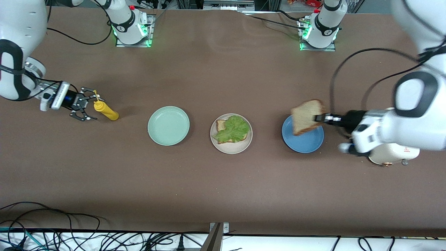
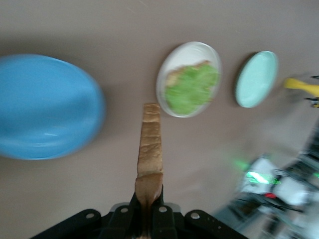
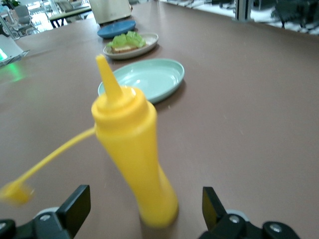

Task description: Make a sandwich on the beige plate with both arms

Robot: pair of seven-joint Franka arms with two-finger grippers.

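The beige plate sits mid-table with one bread slice on it under a ruffled green lettuce leaf. My left gripper is shut on the edge of a second bread slice, held up over the blue plate. In the left wrist view that bread slice sticks out edge-on from my left gripper, with the beige plate and lettuce ahead. My right gripper is open at the right arm's end, its fingers apart on either side of an upright yellow squeeze bottle.
A mint-green plate lies between the yellow bottle and the beige plate. A white appliance stands under the left arm beside the blue plate. Cables run along the table edge nearest the front camera.
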